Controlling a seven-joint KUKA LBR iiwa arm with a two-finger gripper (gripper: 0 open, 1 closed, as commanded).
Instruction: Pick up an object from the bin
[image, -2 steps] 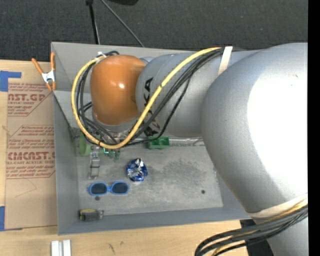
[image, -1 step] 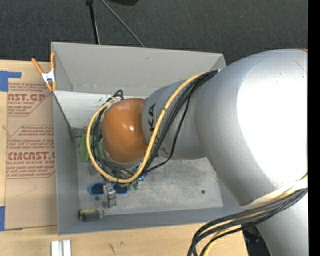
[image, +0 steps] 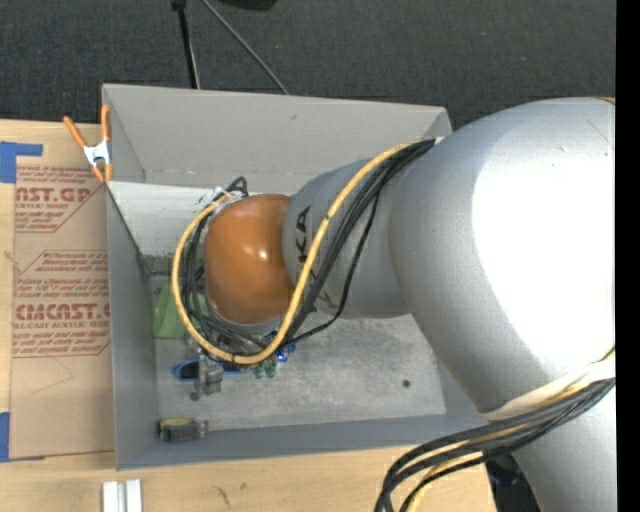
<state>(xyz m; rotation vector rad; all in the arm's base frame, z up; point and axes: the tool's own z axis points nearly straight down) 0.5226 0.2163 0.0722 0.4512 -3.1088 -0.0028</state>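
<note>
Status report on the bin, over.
Pincer low in bin, left side, state unclear. Nothing seen held. Nearest: pale green piece, small blue piece. Small dark piece in lower-left corner.

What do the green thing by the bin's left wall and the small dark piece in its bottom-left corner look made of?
Green thing: likely plastic or foam, matte, even pale colour; partly hidden. Dark piece: perhaps metal or hard plastic, faint glints; unclear.
</note>
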